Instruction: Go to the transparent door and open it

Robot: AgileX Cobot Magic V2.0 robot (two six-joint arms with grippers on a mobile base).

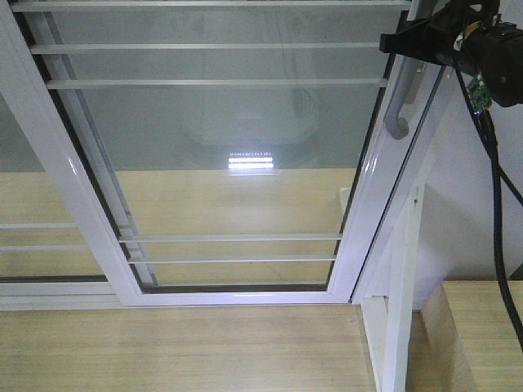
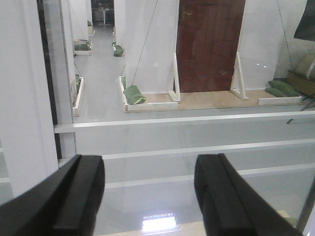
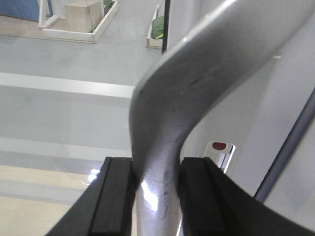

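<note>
The transparent door (image 1: 229, 147) fills the front view: clear glass in a glossy white frame with thin white bars. Its curved grey handle (image 1: 398, 110) runs down the right stile. My right gripper (image 1: 413, 41) reaches in from the top right at that handle. In the right wrist view, both black pads press the grey handle (image 3: 197, 73) from either side, so the right gripper (image 3: 156, 191) is shut on it. My left gripper (image 2: 150, 196) is open with nothing between its fingers, facing the barred glass (image 2: 197, 132) at close range. It does not show in the front view.
A second barred glass panel (image 1: 49, 204) overlaps behind the door's left stile. A white frame post (image 1: 400, 286) stands at lower right above the wooden floor (image 1: 180, 351). A black cable (image 1: 498, 204) hangs from my right arm. Beyond the glass are a brown door (image 2: 209, 44) and green bags (image 2: 134, 94).
</note>
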